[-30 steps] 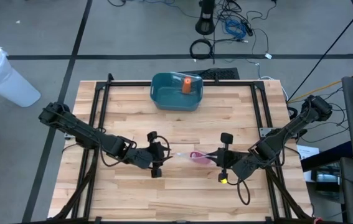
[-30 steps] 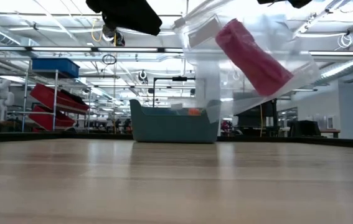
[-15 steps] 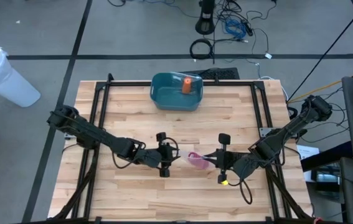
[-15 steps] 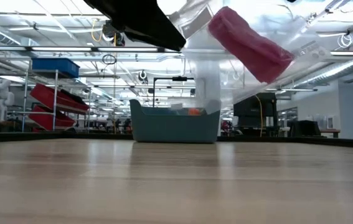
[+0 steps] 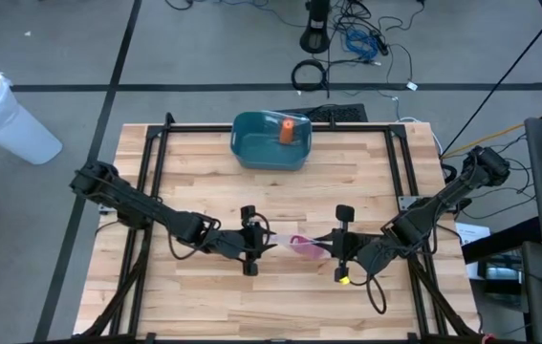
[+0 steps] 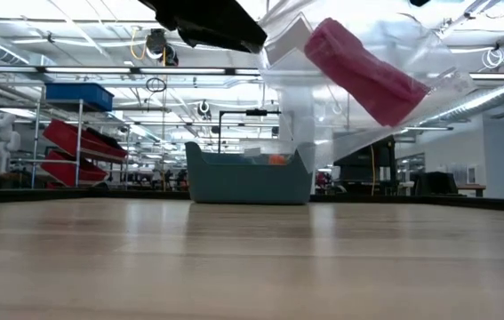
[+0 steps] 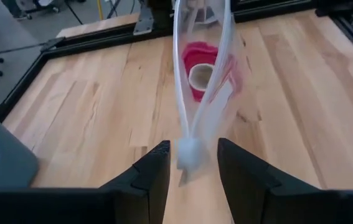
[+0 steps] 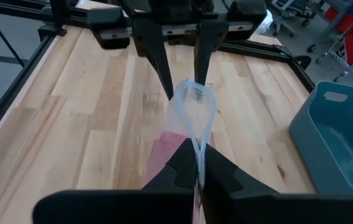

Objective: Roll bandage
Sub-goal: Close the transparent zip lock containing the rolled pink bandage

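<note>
Wrist views look into the bag's mouth.
Right claw (image 8: 196,163) clenched on clear bag (image 6: 358,80) holding pink bandage roll (image 6: 364,73); left claw (image 7: 192,163) released around its end.

Bag (image 6: 358,53): clear glossy plastic film. Bandage (image 6: 364,73): pink matt cloth. Table (image 5: 280,205): smooth pale wood planks. Bin (image 5: 269,141): teal matt plastic. Fingers (image 7: 154,171): matt black plastic.

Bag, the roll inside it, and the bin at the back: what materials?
Bag: thin clear plastic film, glossy; the room shows through it. Roll: pink-red, matte, soft-looking, likely fabric bandage, wound on a pale core, maybe cardboard, seen in the left wrist view. Bin: teal, smooth, evenly coloured, probably moulded rigid plastic.
</note>
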